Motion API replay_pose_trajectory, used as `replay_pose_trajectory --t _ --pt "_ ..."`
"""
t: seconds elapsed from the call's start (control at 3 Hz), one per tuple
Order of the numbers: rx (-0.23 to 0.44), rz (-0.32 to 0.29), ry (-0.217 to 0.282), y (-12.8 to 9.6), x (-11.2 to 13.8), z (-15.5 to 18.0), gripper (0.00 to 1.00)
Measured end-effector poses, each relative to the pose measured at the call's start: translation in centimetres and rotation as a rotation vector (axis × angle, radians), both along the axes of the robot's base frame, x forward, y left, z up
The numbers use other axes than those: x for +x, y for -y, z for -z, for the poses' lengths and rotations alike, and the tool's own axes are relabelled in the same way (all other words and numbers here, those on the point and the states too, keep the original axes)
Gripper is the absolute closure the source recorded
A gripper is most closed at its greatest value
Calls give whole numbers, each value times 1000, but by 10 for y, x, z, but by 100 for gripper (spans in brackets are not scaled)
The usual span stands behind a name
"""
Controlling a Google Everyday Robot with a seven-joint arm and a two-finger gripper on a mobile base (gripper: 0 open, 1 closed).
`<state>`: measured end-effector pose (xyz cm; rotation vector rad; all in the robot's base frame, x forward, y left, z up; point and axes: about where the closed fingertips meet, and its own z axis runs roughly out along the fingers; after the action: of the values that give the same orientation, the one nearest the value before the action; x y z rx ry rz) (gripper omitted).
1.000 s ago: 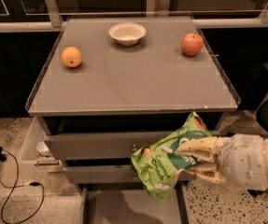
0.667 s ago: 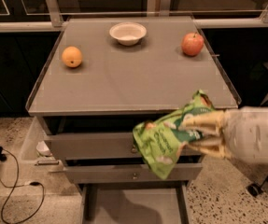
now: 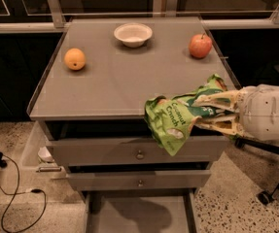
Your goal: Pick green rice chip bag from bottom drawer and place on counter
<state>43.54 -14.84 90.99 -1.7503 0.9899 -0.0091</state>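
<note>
**One step of two done: bag out of the drawer, not yet on the counter**

Item 1. Green rice chip bag (image 3: 178, 118): off the ground and crumpled, hanging in the air by the counter's front right corner. Its lower end droops across the face of the top drawer (image 3: 105, 153). I cannot tell whether any of it is past the rim and above the surface. Nothing shows it resting on anything.

Item 2. Gripper (image 3: 203, 113): coming in from the right at about counter height. I have its two fingers clamped on the bag's right end, and that grip carries the bag's whole weight.

Item 3. Bottom drawer (image 3: 139, 216): pulled out at the foot of the cabinet, and the floor I can see is bare. I count the pick as done.

Item 4. Counter (image 3: 129, 81): holds a white bowl (image 3: 133, 34) at the back centre, an orange (image 3: 75, 58) on the left and an apple (image 3: 200, 45) at the back right. The front half is free, and that is where I judge the bag can go.

Item 5. Middle drawer (image 3: 139, 181): looks nearly shut and plays no part.

Outstanding, in my judgement: carry the bag inward over the front right of the surface, well short of the apple, lower it until it rests, release, and back away.
</note>
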Motion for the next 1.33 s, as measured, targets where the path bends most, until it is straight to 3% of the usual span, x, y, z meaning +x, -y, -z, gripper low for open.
replay_pose_trajectory --t 0.33,0.67,1.0,1.33 --pt "6 -5 21 -5 27 1 100" --pt "-6 -25 26 -9 75 0 100" --pt "11 -76 17 -31 124 -10 100" --pt "41 -137 -23 -59 162 -18 100"
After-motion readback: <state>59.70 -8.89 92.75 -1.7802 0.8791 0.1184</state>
